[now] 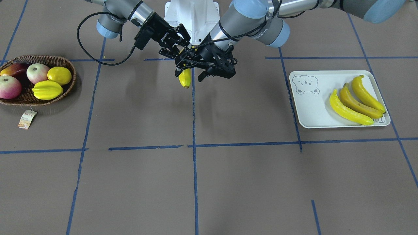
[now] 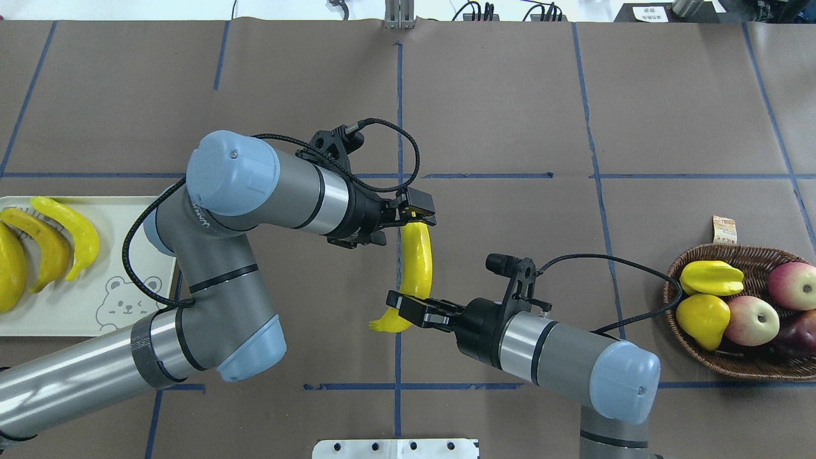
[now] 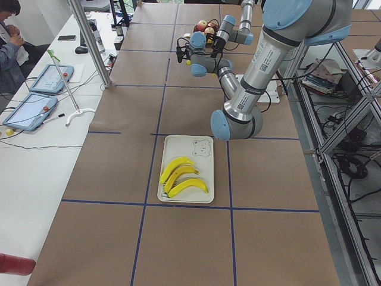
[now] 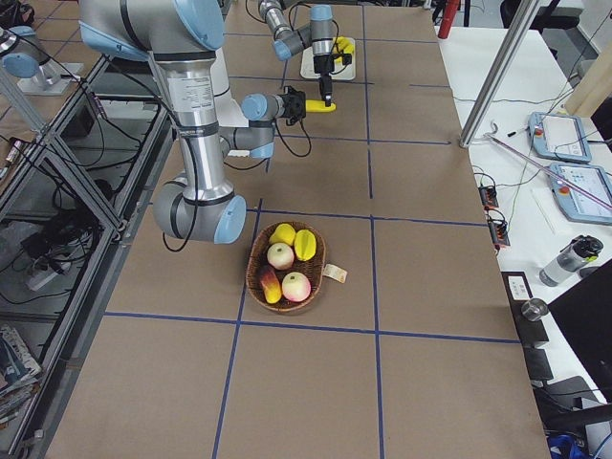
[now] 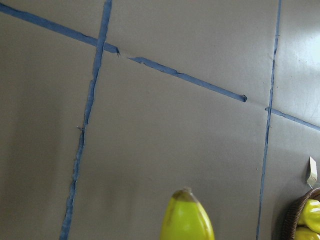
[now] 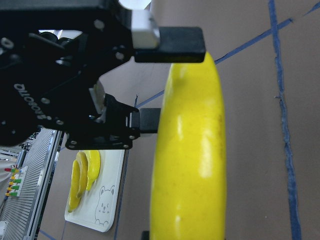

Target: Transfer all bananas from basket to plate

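Midair over the table [image 2: 510, 95], right hand [image 2: 408, 307] grips the banana [image 2: 415, 261]; left hand [image 2: 415, 217] is still open near its tip.

Banana [image 5: 186, 216] tip pokes in at the near edge, roughly centre, yellow with a brownish end, above the brown table [image 5: 170, 150]. Blue tape lines [image 5: 89, 110] cross on the left, and another runs near-to-far on the right. Wicker basket [image 5: 294, 216] rim is in the near right corner with yellow fruit [image 5: 311, 211] inside. A paper tag [image 5: 312, 171] lies just beyond it.
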Tool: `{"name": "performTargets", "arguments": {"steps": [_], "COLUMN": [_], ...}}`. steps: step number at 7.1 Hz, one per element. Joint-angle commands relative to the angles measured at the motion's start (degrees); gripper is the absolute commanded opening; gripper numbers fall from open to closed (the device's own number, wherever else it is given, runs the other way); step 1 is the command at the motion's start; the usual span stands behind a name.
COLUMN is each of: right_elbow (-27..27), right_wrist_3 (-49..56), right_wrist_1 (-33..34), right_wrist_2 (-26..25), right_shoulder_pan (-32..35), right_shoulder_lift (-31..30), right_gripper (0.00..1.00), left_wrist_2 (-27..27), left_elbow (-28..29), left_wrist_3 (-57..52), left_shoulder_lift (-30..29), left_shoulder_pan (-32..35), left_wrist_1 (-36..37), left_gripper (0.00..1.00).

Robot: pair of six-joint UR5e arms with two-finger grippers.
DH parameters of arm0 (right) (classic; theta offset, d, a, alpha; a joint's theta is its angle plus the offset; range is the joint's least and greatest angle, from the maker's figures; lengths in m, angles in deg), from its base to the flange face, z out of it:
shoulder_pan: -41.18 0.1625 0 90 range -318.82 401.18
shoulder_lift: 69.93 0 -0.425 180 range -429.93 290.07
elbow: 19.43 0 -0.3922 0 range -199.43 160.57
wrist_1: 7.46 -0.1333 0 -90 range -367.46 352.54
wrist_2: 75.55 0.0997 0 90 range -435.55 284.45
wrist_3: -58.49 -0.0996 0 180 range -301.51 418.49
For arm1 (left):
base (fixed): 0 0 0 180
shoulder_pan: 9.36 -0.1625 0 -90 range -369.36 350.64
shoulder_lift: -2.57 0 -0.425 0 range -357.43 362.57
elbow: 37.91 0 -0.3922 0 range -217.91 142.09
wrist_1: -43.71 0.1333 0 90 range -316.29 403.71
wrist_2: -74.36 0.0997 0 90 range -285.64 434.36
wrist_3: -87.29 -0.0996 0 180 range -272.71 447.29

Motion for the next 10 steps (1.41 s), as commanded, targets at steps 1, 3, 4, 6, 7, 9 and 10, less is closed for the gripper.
{"name": "performTargets", "arguments": {"steps": [1, 3, 4, 6, 7, 9, 10], "right_elbow": [0.05, 0.05, 0.05, -0.04, -0.04, -0.30, -0.47], "right_wrist_3": [0.00, 0.00, 0.00, 0.00, 0.00, 0.35, 0.00], "right_wrist_1": [0.00, 0.00, -0.09, -0.09, -0.09, -0.18, -0.27], "right_wrist_2": [0.00, 0.00, 0.00, -0.35, -0.35, -0.27, -0.27], "right_shoulder_pan": [-0.05, 0.04, 0.04, 0.04, 0.04, 0.04, 0.12], "right_shoulder_lift": [0.08, -0.01, -0.01, -0.01, -0.01, -0.01, 0.60], "right_gripper": [0.04, 0.04, 0.04, 0.04, 0.04, 0.06, 0.53], "left_wrist_2": [0.09, 0.09, 0.18, 0.18, 0.18, 0.09, 0.00], "left_elbow": [0.20, 0.20, 0.20, 0.29, 0.29, 0.20, 0.12], "left_wrist_3": [2.12, 2.13, 2.13, 2.13, 2.22, 2.48, 3.18], "left_shoulder_lift": [-0.78, -0.70, -0.61, -0.61, -0.61, -0.44, -0.26], "left_shoulder_pan": [-0.48, -0.83, -0.83, -1.09, -1.18, -1.18, -1.10], "left_wrist_1": [0.00, 0.00, 0.00, 0.17, 0.09, 0.09, -0.09], "left_gripper": [0.69, 0.60, 0.59, 0.52, 0.43, 0.08, 0.00]}}
